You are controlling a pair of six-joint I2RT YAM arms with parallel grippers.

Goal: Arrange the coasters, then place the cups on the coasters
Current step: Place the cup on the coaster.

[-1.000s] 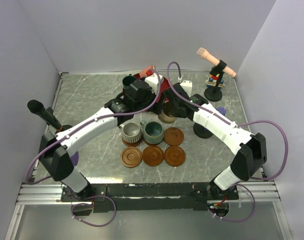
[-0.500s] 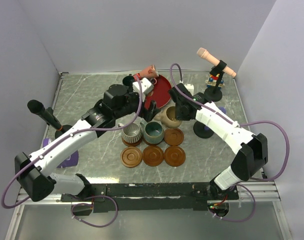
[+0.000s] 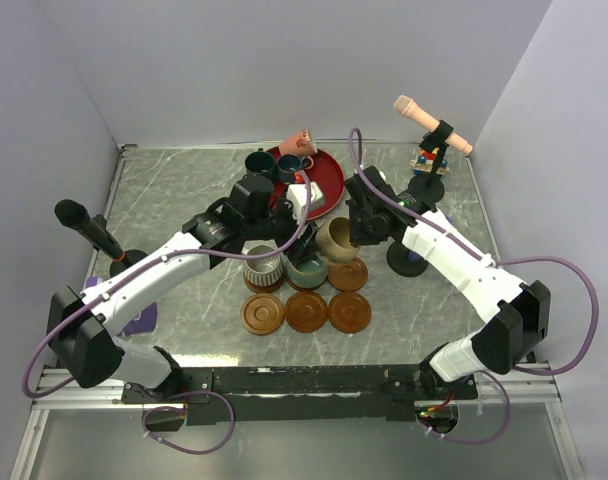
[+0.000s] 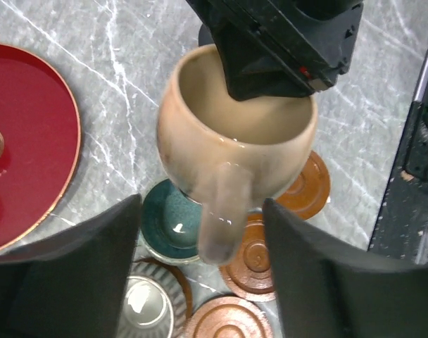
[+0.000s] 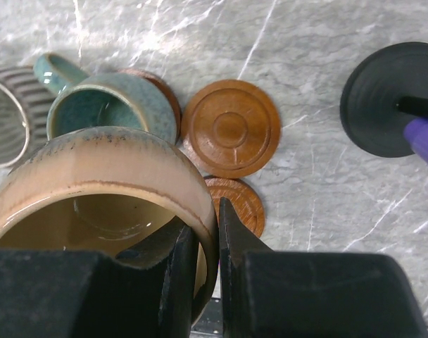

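My right gripper (image 3: 352, 232) (image 5: 203, 246) is shut on the rim of the beige cup (image 3: 334, 238) (image 5: 94, 169) and holds it above the coasters. My left gripper (image 3: 302, 222) (image 4: 200, 271) stands open beside it. The cup's handle (image 4: 224, 211) hangs between its fingers with a gap on each side. A grey ribbed cup (image 3: 264, 268) and a teal cup (image 3: 307, 268) each sit on a coaster. One bare coaster (image 3: 347, 272) lies to their right, and three more (image 3: 306, 311) form the near row. Dark green (image 3: 259, 163), dark blue (image 3: 289, 163) and pink (image 3: 300, 140) cups are at the red plate.
The red plate (image 3: 324, 182) lies at the back centre. A black microphone (image 3: 84, 228) stands at the left, a peach one (image 3: 432, 125) at the back right. A black round base (image 5: 393, 98) with a purple microphone (image 5: 425, 137) sits right of the coasters.
My left gripper has come from over the red plate towards the near side, to the beige cup's handle, and its fingers have narrowed. The right gripper still holds the beige cup, shifted slightly.
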